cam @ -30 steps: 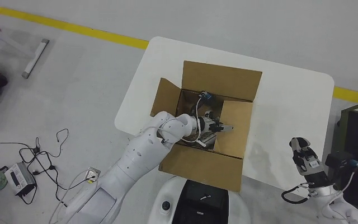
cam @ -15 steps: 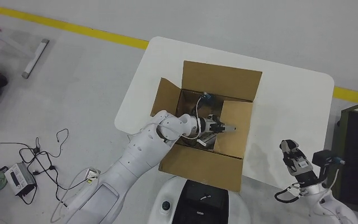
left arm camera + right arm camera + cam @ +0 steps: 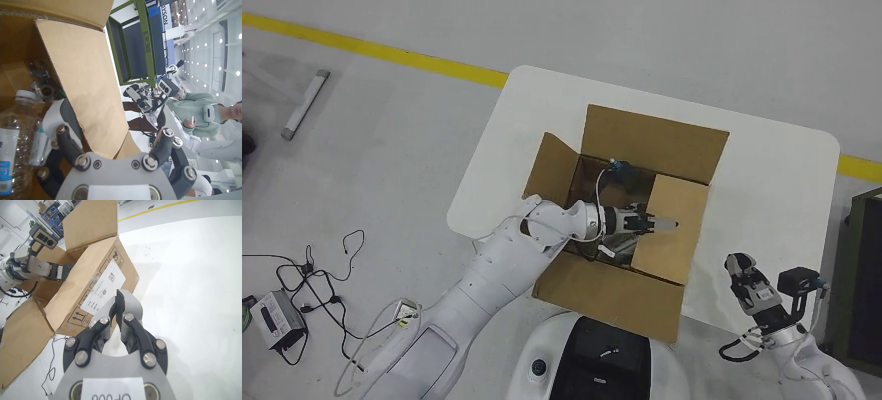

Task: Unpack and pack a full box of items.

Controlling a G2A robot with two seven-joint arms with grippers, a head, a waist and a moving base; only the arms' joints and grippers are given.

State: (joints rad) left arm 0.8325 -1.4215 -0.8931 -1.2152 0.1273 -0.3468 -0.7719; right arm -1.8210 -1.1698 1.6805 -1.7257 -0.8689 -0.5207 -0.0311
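An open cardboard box stands on the white table. My left gripper is over the box's right side, open. Its fingers straddle the box's right flap, one finger inside the box and the other outside. Inside lie a clear plastic bottle, two metal flanges and a clear bag. My right gripper hangs off the table's near right corner, shut and empty, with its fingertips pointing toward the box's labelled side.
A green cart stands past the table's right end. Bare tabletop lies to the right of the box and behind it. Cables and a power unit lie on the floor at the left.
The box has slid to the right and a little away, along with my left gripper at its right flap. My right arm has moved left, nearer the table's front corner.
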